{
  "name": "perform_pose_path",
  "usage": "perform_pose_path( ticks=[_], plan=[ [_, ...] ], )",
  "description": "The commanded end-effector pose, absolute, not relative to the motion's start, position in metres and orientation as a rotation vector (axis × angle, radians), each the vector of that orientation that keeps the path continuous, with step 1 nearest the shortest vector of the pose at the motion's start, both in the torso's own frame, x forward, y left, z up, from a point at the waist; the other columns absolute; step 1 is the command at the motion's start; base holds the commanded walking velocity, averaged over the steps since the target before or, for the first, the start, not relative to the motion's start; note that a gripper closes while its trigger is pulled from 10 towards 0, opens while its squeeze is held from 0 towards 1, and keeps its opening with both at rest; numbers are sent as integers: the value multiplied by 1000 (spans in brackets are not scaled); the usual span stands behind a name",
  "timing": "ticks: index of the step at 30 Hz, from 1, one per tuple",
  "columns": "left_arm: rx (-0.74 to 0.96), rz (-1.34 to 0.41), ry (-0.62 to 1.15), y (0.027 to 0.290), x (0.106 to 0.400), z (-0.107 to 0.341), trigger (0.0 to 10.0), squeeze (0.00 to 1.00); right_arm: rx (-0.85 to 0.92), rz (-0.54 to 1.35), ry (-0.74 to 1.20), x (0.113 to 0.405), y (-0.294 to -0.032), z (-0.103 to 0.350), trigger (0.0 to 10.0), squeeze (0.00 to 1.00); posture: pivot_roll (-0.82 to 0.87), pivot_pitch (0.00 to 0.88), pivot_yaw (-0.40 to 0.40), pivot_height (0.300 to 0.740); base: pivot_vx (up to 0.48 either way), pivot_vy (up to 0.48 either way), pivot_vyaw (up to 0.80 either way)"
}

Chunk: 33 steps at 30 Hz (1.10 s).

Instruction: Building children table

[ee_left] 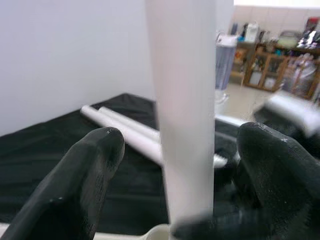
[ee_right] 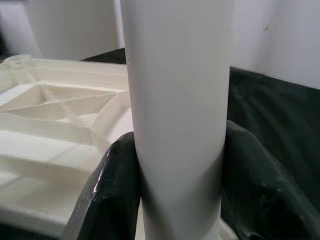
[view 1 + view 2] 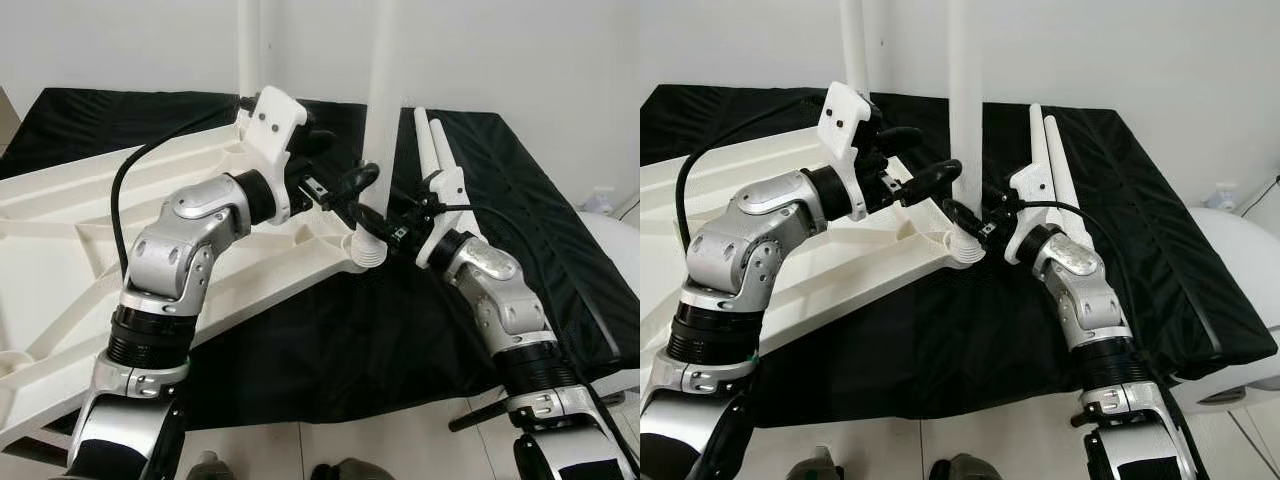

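The white children's table top (image 3: 60, 230) lies upside down on a black cloth. One white leg (image 3: 385, 100) is held upright in the air by the corner socket (image 3: 370, 250) nearest me. My left gripper (image 3: 350, 185) is open around this leg a little above the socket; its fingertips (image 1: 95, 165) stand apart from the leg (image 1: 185, 110) on both sides. My right gripper (image 3: 375, 222) is shut on the same leg just above the socket, with its fingers (image 2: 117, 190) pressed against the leg (image 2: 177, 100). A second leg (image 3: 248, 50) stands upright at the far corner.
Two loose white legs (image 3: 432, 145) lie side by side on the black cloth (image 3: 520, 200), right behind my right wrist. A white rounded object (image 3: 612, 235) sits at the right edge. A white wall runs close behind the work surface.
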<state>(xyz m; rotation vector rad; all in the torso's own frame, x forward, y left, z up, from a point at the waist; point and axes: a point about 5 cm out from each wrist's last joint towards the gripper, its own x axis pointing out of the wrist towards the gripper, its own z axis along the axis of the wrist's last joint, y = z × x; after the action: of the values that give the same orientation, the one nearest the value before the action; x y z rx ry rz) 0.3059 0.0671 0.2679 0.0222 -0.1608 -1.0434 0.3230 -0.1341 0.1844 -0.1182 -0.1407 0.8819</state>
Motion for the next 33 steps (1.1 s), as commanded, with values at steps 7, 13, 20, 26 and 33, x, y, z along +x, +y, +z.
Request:
perform_pose_path(
  ticks=[7, 13, 20, 26, 33],
  plan=[
    [27, -1162, -223, 50, 294, 286, 10000, 0, -167, 1039, -98, 313, -132, 183, 10000, 0, 71, 0, -91, 740, 0, 0, 0],
    [21, -1183, -223, 46, 294, 289, 10000, 0, -190, 1082, -91, 310, -131, 183, 10000, 0, 69, 0, -89, 740, 0, 0, 0],
    [-16, -1213, -212, 44, 292, 290, 1765, 0, -216, 1076, -97, 312, -133, 184, 10000, 0, 68, 0, -86, 740, 0, 0, 0],
    [-92, -1213, -227, 48, 292, 297, 0, 0, -239, 1049, -109, 313, -135, 183, 10000, 0, 73, 0, -84, 740, 0, 0, 0],
    [-117, -1209, -230, 50, 292, 298, 0, 0, -247, 1013, -121, 316, -136, 185, 10000, 0, 73, 0, -82, 740, 0, 0, 0]
  ],
)
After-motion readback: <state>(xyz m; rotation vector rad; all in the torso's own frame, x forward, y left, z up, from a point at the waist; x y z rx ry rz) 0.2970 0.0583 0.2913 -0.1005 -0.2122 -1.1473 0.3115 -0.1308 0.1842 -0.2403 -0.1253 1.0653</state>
